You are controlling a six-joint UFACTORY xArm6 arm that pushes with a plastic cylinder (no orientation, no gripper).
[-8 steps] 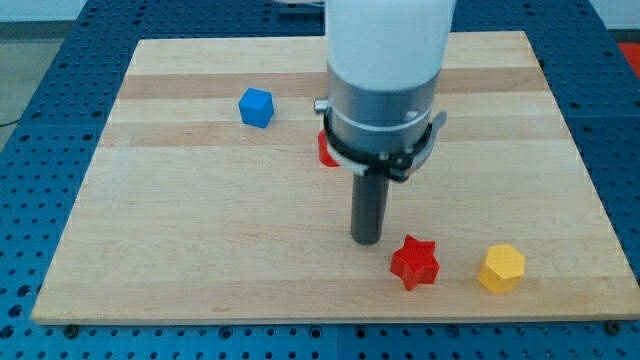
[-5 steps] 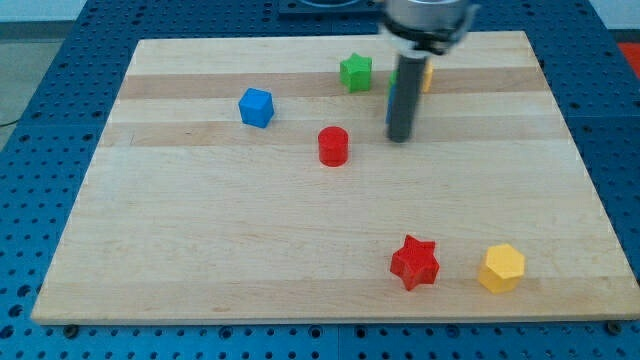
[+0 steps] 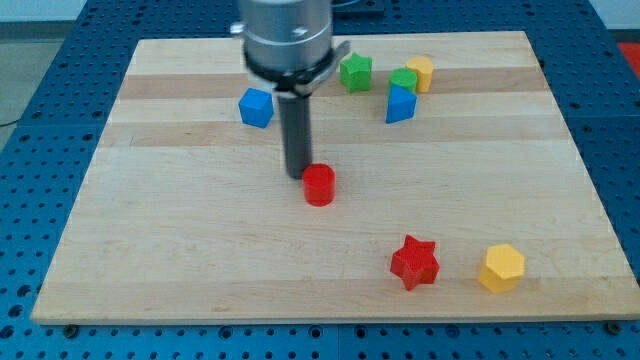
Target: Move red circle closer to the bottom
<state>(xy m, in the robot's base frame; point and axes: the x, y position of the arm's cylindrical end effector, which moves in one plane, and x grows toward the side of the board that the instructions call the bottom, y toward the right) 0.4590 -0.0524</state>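
The red circle (image 3: 319, 185), a short red cylinder, stands near the middle of the wooden board (image 3: 180, 250). My tip (image 3: 297, 175) rests just up and to the left of it, touching or nearly touching its upper left edge. The rod rises from there to the arm's grey body at the view's top.
A blue cube (image 3: 256, 107) sits left of the rod. A green star (image 3: 355, 72), a green block (image 3: 404, 80), a yellow block (image 3: 421, 72) and a blue block (image 3: 400, 104) cluster at the top right. A red star (image 3: 415, 262) and a yellow hexagon (image 3: 501, 268) lie at the bottom right.
My tip moved from the top right to the red circle's upper left side. The red circle has shifted down the board, from beside the blue cube's level towards the middle.
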